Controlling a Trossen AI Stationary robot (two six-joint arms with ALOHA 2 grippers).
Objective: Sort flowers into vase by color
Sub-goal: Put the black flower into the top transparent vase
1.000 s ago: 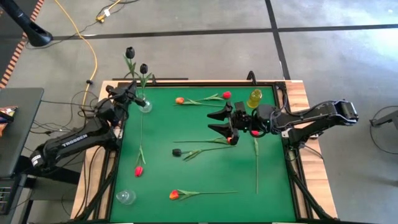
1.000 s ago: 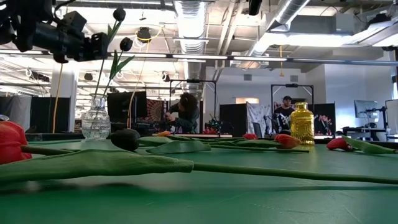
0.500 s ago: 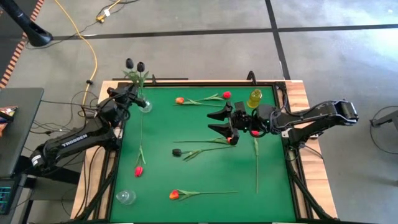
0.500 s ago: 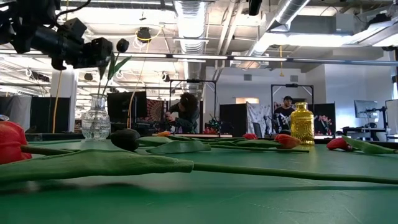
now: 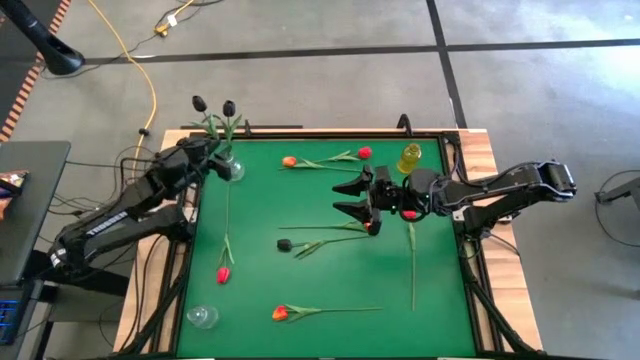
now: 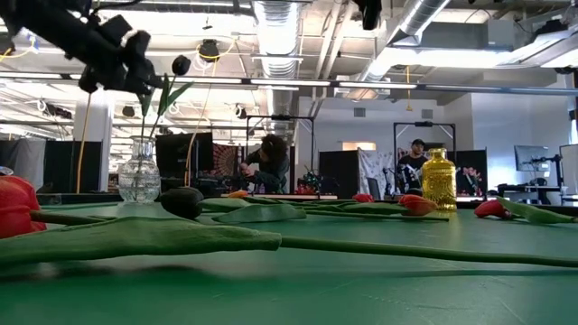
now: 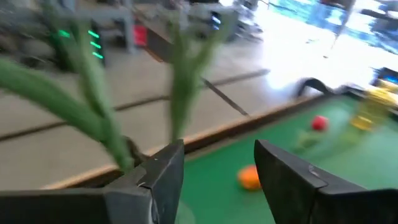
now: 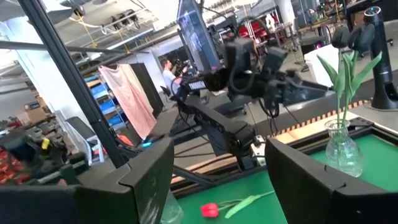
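Broadly, risks by size of thing:
tabletop [image 5: 330, 290]: green mat with flowers scattered loose across it; any sweep of an arm low over it could drag stems out of place.
right arm: stretched in from the right side toward the middle; its right gripper [image 5: 352, 195] hangs with jaws spread wide and nothing between them, above the stems near the centre. A descent off-line would pinch a leaf rather than a stem.
left arm: at the far left corner; the left gripper [image 5: 207, 160] sits just beside the clear vase [image 5: 233, 170], jaws apart and gripping nothing, green stems right in front of them in the left wrist view. Pulling away crooked could snag a stem and tip the vase.
clear vase: holds two black tulips [image 5: 214, 105], heads leaning outward past the tabletop edge; top-heavy, so a nudge may topple it.
yellow vase [image 5: 409, 158]: at the far edge, empty as far as I can tell; the right arm's wrist passes near.
second clear vase [image 5: 201, 317]: near left corner, well apart from both arms.
loose flowers: black tulip [image 5: 284, 244], red tulip [image 5: 223, 274], orange tulip [image 5: 280, 313] lie flat; thin stems could slip from a grip or cross over one another.
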